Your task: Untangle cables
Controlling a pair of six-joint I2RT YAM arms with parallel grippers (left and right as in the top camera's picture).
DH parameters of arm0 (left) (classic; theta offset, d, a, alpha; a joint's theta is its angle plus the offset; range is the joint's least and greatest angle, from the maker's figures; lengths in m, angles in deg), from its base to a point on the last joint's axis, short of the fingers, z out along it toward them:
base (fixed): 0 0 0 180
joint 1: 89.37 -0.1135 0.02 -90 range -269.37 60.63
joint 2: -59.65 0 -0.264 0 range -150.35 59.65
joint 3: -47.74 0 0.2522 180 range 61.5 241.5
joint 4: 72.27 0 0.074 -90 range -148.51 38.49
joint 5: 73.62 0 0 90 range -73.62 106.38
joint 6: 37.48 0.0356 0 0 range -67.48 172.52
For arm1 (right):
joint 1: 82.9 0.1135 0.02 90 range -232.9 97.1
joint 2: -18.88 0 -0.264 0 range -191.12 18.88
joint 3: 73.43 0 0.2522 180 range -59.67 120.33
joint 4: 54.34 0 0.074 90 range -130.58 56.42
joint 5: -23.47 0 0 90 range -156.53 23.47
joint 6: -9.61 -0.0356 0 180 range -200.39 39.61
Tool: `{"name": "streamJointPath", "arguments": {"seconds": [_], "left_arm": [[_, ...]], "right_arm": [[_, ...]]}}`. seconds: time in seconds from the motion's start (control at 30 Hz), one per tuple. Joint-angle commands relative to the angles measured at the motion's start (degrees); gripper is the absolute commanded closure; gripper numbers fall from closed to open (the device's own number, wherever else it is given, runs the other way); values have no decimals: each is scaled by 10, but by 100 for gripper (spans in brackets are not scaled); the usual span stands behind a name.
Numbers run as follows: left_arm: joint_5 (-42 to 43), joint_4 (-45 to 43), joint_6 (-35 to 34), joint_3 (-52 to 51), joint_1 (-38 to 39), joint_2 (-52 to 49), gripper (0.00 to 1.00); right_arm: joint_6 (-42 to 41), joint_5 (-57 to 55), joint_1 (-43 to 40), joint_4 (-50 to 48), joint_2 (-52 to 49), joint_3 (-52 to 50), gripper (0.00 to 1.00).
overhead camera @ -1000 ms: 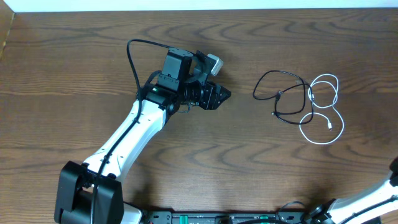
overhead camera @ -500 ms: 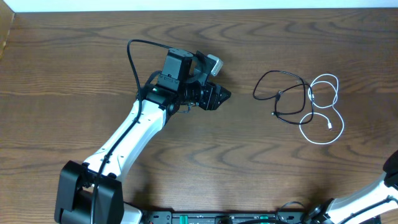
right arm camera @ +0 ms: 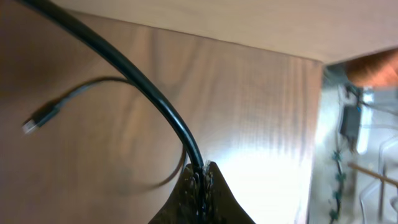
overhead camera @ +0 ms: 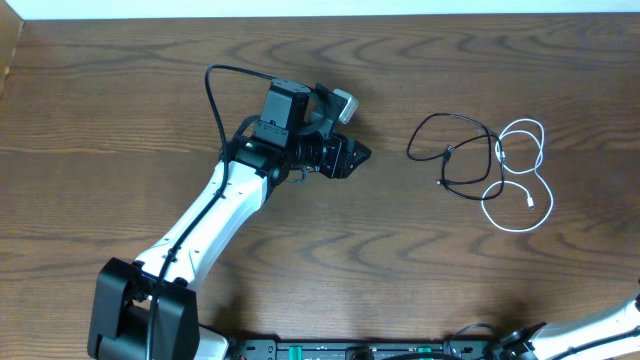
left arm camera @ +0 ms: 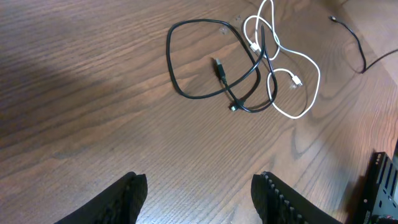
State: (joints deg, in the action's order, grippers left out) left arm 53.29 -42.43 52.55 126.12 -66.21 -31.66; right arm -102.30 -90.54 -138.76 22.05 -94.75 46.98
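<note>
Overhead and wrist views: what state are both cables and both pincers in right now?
black cable, loose on the table in a loop, crossing the white cable, not held
white cable, loose on the table in loops, overlapped by the black cable, not held
left pincer, open and empty, above bare table short of the cables
right pincer, shut, far from the cables; a thick black wire runs to its tip, grip unclear

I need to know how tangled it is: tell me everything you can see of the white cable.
The white cable is a thin, flexible cord lying flat on the wooden table, curled into loose loops roughly like a figure eight, with a small white plug at each visible end. On one side it crosses the black cable in several places, so the two are interlaced. Nothing else touches it.
</note>
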Motion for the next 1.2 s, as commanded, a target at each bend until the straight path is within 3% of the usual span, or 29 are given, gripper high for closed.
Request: {"name": "streamJointPath", "arguments": {"seconds": [0.0,0.33,0.67,1.17], "left_arm": [[-5,-1,4,-7,1,-4,41],[-5,-1,9,-7,1,-4,41],[-5,-1,15,-7,1,-4,41],[-5,1,26,-7,1,-4,41]], "right_arm": [[-17,-44,-23,-5,0,-15,99],[-35,-42,-86,0,0,-28,99],[-44,-43,-95,-2,0,-39,99],[-113,-44,-146,43,0,-53,99]]}}
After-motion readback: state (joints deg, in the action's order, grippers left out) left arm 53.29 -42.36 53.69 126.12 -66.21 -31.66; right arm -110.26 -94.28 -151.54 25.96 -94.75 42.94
